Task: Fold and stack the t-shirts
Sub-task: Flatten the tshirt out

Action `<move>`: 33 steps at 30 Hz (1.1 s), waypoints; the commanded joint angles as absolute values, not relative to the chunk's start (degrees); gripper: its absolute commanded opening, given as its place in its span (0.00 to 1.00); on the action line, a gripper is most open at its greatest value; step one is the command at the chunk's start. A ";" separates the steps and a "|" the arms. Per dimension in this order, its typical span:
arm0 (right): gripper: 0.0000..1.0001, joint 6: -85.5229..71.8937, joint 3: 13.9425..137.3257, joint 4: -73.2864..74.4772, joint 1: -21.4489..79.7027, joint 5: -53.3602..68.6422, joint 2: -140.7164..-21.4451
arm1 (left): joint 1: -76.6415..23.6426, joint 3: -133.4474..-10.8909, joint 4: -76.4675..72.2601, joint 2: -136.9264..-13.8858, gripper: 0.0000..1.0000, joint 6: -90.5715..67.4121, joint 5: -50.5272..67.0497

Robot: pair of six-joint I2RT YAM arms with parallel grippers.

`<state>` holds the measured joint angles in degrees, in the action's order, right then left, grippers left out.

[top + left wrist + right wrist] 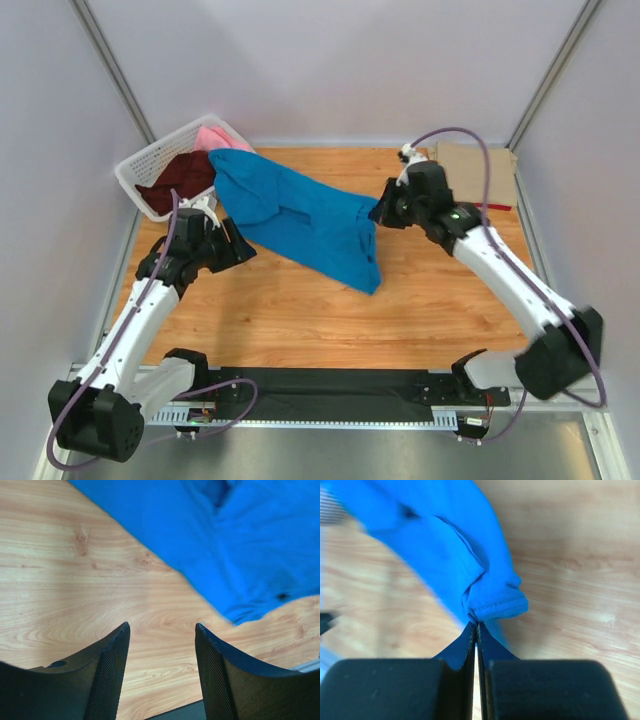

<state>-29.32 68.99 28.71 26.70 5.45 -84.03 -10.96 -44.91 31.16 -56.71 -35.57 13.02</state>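
A bright blue t-shirt (300, 215) hangs stretched from the basket rim towards the table's middle, its lower part draped on the wood. My right gripper (380, 212) is shut on its hem at the right end; in the right wrist view the cloth (490, 600) bunches at the gripper (476, 625). My left gripper (240, 247) is open and empty beside the shirt's left part; in the left wrist view the gripper (162, 630) hovers over bare wood with the blue cloth (240, 545) beyond it. A dark maroon shirt (178, 180) and a pink one (215, 138) lie in the basket. A tan shirt (475, 172) lies folded at the back right, a red edge (497, 207) under it.
The white lattice basket (150, 160) stands at the back left corner. Grey walls enclose the wooden table (300, 320) on three sides. A black strip (330, 390) runs along the near edge between the arm bases.
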 commanded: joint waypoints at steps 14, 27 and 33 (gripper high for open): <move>0.00 -30.06 50.27 30.56 25.40 10.24 -57.74 | -19.86 -47.99 27.25 -64.32 0.68 -34.01 12.83; 0.00 -32.09 63.62 38.49 24.78 7.15 -46.76 | -22.94 -52.82 18.90 -81.11 0.69 -36.21 8.72; 0.00 -31.29 58.46 35.25 22.08 -9.75 -53.50 | -22.94 -62.39 23.37 -89.28 0.72 -33.23 3.87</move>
